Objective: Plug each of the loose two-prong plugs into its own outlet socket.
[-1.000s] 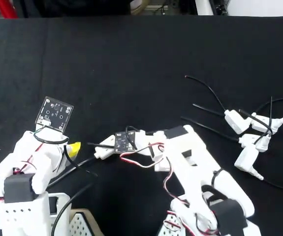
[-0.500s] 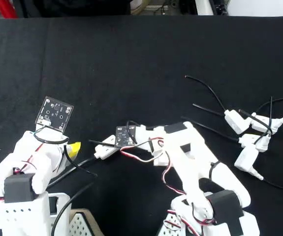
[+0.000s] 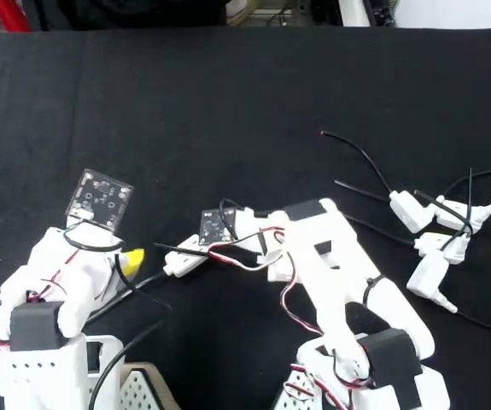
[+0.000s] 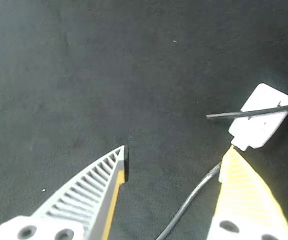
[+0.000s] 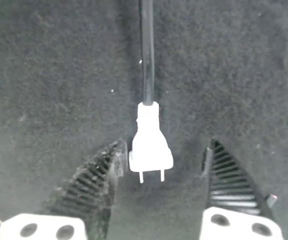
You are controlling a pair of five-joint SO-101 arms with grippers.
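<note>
Item: white two-prong plug (image 5: 150,147), smooth moulded plastic, flat body tapering to a narrow neck, two thin metal pins; it lies flat on the black felt-like table cloth (image 3: 228,102) between the two arms. A round black cable (image 5: 147,55) leaves the neck. Right gripper (image 5: 165,146): dark ribbed fingers spread wide, one on each side of the plug, neither touching it, with the pins pointing back toward the wrist. Left gripper (image 4: 176,149): jaws apart and holding nothing, one white ribbed finger edged in yellow and one yellow ribbed finger (image 4: 241,185), its tip near the cable end of a white outlet socket. The plug's black cable (image 4: 249,112) crosses the socket body. Well apart, toward the table's right side: white plastic plug and socket pieces (image 3: 412,211), blocky and clustered, with thin black leads (image 3: 356,152) curving away.
</note>
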